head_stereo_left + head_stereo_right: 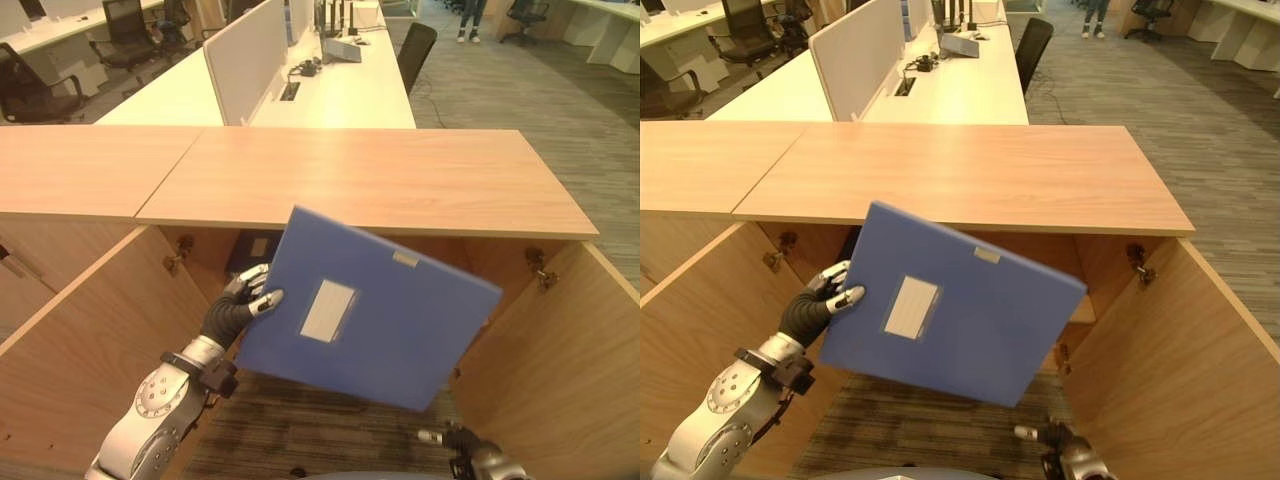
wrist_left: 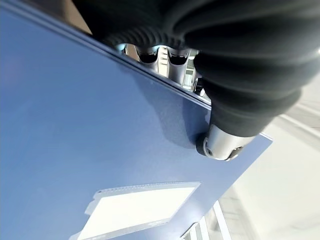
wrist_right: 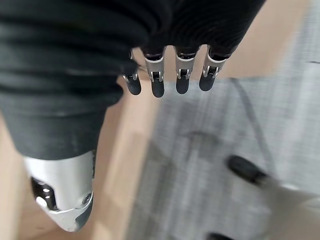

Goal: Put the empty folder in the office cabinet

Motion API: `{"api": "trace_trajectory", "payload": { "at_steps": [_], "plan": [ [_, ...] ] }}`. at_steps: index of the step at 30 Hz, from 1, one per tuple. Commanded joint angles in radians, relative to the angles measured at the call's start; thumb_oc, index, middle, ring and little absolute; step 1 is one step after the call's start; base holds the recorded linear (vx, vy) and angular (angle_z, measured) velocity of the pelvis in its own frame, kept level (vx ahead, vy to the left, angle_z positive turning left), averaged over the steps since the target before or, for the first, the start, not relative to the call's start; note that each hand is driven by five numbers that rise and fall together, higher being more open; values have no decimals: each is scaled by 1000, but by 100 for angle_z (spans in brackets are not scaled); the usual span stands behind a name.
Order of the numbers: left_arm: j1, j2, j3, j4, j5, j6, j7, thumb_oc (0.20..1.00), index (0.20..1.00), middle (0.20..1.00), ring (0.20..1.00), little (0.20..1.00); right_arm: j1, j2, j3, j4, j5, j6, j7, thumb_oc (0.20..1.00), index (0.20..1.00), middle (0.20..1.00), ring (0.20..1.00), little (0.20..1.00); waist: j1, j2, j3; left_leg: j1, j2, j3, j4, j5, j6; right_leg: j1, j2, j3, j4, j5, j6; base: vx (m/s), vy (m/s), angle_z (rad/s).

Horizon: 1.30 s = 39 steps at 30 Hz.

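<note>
A blue folder [image 1: 370,310] with a white label hangs tilted in front of the open office cabinet [image 1: 370,180], just below its wooden top. My left hand [image 1: 245,300] grips the folder's left edge, thumb [image 2: 220,145] on the front face and fingers behind it. The folder's blue face [image 2: 75,125] also shows close up in the left wrist view. Low at the lower right, beneath the folder's bottom corner, my right hand [image 1: 470,450] hangs over the carpet. Its fingers [image 3: 157,75] are relaxed and hold nothing.
The cabinet's left door [image 1: 80,350] and right door [image 1: 570,370] stand swung open toward me. A dark item [image 1: 250,255] sits inside at the back left. Behind the cabinet stand white desks [image 1: 340,90] with a divider, and office chairs [image 1: 415,50].
</note>
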State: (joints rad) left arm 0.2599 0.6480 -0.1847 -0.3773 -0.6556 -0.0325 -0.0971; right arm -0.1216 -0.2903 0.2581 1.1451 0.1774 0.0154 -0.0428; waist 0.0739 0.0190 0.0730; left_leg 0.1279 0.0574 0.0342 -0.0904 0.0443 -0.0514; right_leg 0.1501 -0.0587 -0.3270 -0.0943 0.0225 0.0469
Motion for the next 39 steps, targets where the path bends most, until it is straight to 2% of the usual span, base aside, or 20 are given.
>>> {"api": "trace_trajectory", "payload": {
  "at_steps": [1,4,6,14,21,25,29,36,39],
  "plan": [
    [44,28,92,-94,49,-71,-18,200,200,200,200,200,-22,-55,0,-122,11,-27,-25,1000,1000,1000,1000,1000,-1,-65,9,-3,-14,-9,3,-92,11,23,-54,37,7,-26,65,-12,-2,-3],
    [98,51,137,-48,142,-72,-29,200,200,200,200,200,75,-147,-68,-411,-15,-41,-38,1000,1000,1000,1000,1000,-15,-66,15,-4,-15,-5,3,-96,12,20,-55,35,7,-26,66,-1,2,-5],
    [128,50,171,-30,191,-80,-34,200,200,200,200,200,125,-188,-122,-517,-25,-42,-48,1000,1000,1000,1000,1000,-19,-64,13,-4,-17,-7,3,-98,14,20,-57,33,7,-26,67,0,0,0],
    [152,23,261,13,333,-82,-25,200,200,200,200,200,159,-241,-215,-681,-95,-22,-62,1000,1000,1000,1000,1000,-21,-63,8,-7,-17,-4,3,-102,16,16,-58,35,7,-30,66,0,0,0],
    [122,-15,272,29,376,-81,-19,200,200,200,200,200,143,-270,-241,-824,-140,-24,-60,1000,1000,1000,1000,1000,-23,-64,10,-4,-15,0,3,-103,18,15,-59,38,7,-31,65,0,0,0],
    [78,-14,245,30,378,-87,-27,200,200,200,200,200,112,-287,-197,-907,-133,-46,-8,1000,1000,1000,1000,1000,-22,-68,9,-5,-15,2,3,-101,16,16,-59,38,7,-30,64,0,0,0],
    [24,20,210,14,400,-93,-50,200,200,200,200,200,69,-303,-108,-1012,-104,-47,90,1000,1000,1000,1000,1000,-18,-73,6,-4,-11,3,3,-98,12,17,-60,37,7,-30,63,0,0,0],
    [-23,44,172,2,398,-90,-81,200,200,200,200,200,-8,-333,12,-1071,-108,-37,195,1000,1000,1000,1000,1000,-9,-77,3,-5,-9,6,3,-97,8,17,-62,35,7,-28,62,0,0,0],
    [-39,51,166,-1,401,-92,-84,200,200,200,200,200,-41,-334,44,-1083,-103,-38,208,1000,1000,1000,1000,1000,-8,-77,3,-5,-9,7,3,-97,8,17,-63,34,7,-28,61,0,0,0]
  ]
}}
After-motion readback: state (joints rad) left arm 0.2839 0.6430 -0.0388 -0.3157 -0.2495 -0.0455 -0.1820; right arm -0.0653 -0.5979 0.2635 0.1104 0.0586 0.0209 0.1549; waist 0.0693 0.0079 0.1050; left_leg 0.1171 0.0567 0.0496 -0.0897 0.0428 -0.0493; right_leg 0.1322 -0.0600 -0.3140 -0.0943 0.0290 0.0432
